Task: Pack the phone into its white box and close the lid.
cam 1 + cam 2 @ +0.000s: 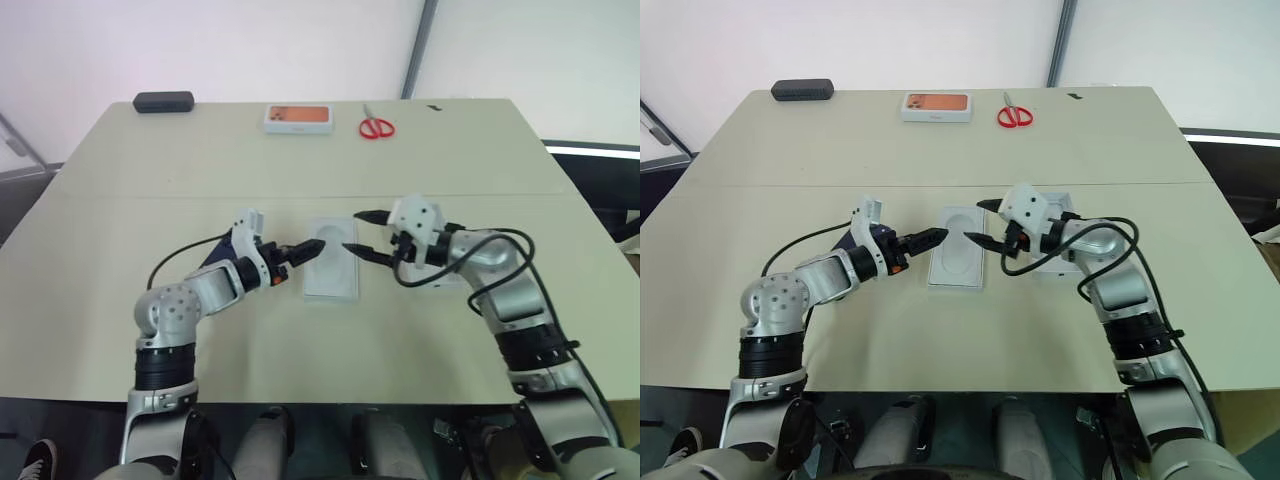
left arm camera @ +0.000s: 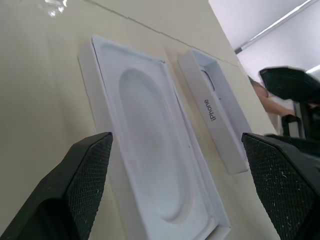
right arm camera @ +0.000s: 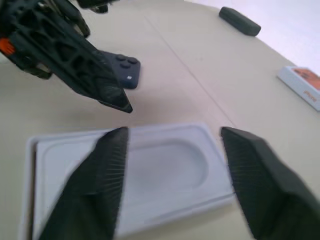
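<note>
Two tools meet over the middle of the counter (image 1: 450,340), and places below are given from the white insert with the oval recess (image 1: 331,265).

- **Left tool** (image 1: 303,253): fingers spread wide and holding nothing, its tips at the insert's left edge.
- **Right tool** (image 1: 360,232): fingers apart and empty, poised over the insert's right edge towards its far end. The two tools point at each other across the insert, with little room between their tips.
- **The lid** (image 2: 215,112): lies open side up just right of the insert and parallel to it, with a narrow strip of counter between them. The right arm hangs over it.
- **The phone** (image 3: 125,72): lies flat, camera side up, left of the insert and under the left arm. It is apart from the insert.
- **Insert's near edge**: broad bare counter lies on that side.
- **Far edge of the counter, well beyond the insert**: a black case (image 1: 163,102) sits at the left corner. A white box with an orange picture (image 1: 297,118) and red scissors (image 1: 376,127) sit nearer the middle.
</note>
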You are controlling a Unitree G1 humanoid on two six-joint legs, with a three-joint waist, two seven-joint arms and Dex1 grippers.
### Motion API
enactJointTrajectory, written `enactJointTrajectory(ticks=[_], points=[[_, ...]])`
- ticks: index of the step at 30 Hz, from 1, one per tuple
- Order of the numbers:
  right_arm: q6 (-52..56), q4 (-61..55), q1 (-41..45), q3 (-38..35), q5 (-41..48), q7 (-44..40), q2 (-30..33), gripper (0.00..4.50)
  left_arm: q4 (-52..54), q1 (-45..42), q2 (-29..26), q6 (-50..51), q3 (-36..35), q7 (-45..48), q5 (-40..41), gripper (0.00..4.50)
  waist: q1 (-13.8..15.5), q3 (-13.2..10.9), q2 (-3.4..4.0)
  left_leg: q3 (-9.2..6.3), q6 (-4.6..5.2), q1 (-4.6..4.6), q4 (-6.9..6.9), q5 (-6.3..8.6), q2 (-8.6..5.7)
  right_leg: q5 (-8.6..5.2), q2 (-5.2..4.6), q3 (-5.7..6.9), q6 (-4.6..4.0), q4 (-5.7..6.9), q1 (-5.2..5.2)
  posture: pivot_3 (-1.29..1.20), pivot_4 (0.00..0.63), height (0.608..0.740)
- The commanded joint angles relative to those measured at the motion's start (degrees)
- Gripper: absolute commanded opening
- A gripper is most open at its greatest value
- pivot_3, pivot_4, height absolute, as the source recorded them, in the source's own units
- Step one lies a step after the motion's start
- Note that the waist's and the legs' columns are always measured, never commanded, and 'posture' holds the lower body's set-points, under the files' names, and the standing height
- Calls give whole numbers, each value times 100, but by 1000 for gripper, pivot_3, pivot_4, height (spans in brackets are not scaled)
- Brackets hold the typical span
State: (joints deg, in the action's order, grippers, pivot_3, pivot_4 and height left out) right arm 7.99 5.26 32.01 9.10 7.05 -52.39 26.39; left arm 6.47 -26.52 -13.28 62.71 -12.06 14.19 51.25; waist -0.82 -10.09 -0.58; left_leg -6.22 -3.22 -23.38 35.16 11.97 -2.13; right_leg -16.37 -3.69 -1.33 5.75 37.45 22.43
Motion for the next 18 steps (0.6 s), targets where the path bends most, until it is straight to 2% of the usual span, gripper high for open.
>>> enactJointTrajectory(ticks=[1,3,6,10,15,18], points=[[-327,388,254,404,-624,353,-148,921,26,25,-286,-512,-263,299,-164,4374,0,-1,1,1,0,0,0,0,0,0,0,0,0,0,0,0,150,740],[-353,659,431,494,-704,549,-406,33,-83,31,-476,-610,-381,423,-191,4374,-7,-1,1,2,-3,0,-1,-2,-1,0,0,-1,-1,0,2,0,150,740],[-544,1042,639,683,-1031,725,-552,33,-150,90,-706,-817,-353,589,-380,4374,-28,-2,3,2,-6,-1,-4,-4,0,0,2,-3,-1,3,10,0,150,740],[-790,1382,724,1039,-1529,765,-481,33,-222,99,-743,-816,-488,557,-324,4374,10,-1,2,0,-7,-2,-4,-4,-2,0,-2,0,-1,1,5,0,150,740],[-844,1204,521,1400,-1723,215,-230,33,-72,209,-699,-842,-459,536,-332,4374,-8,-2,2,-1,-6,-3,-4,-4,-2,1,-3,0,0,0,6,0,150,740],[-760,868,371,1446,-1542,-174,-166,33,-11,269,-683,-847,-454,496,-349,4374,-30,-1,1,-3,-6,0,-3,-4,-1,1,-1,0,0,2,3,0,150,740]])
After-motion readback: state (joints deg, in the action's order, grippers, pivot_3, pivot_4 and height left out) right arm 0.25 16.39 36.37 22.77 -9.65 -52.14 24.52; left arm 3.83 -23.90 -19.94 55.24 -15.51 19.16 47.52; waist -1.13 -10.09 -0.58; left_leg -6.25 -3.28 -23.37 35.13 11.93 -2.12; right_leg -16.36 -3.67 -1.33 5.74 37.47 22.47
